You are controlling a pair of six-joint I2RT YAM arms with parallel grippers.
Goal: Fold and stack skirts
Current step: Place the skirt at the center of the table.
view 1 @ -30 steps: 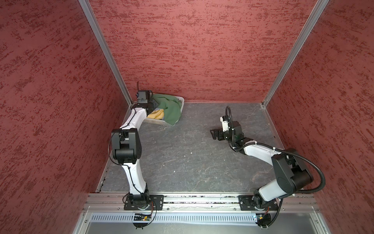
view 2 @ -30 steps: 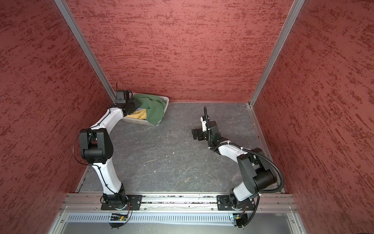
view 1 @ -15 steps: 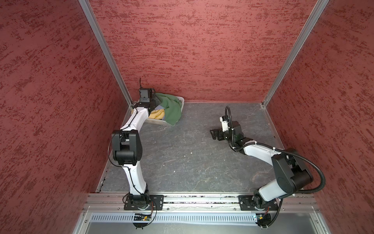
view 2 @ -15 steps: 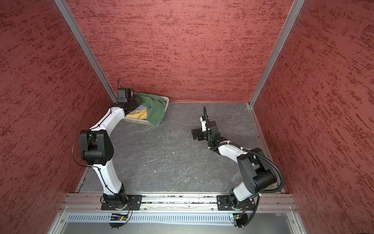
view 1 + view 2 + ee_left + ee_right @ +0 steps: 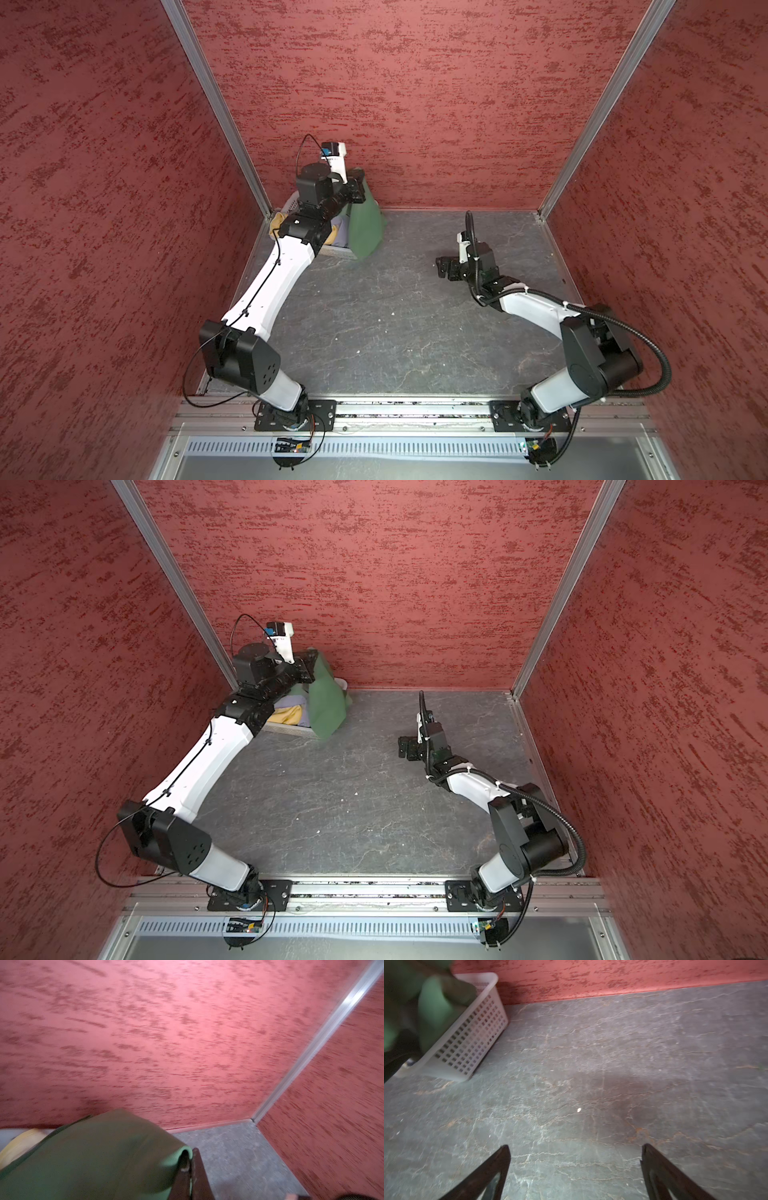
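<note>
Only top views show the lavender skirt [image 5: 286,702] in the basket [image 5: 286,728].

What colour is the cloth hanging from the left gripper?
Dark green, plain. The skirt shows best in a top view.

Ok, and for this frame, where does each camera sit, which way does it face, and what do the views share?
Both top views: high over the front rail, looking down on the grey tabletop; left arm and right arm show whole.
Left wrist: on the left arm, facing the red back wall; left gripper shut on the dark green skirt.
Right wrist: low on the right arm, facing across the tabletop to the white basket; right gripper open, empty.
Shared: every view shows the dark green skirt.
</note>
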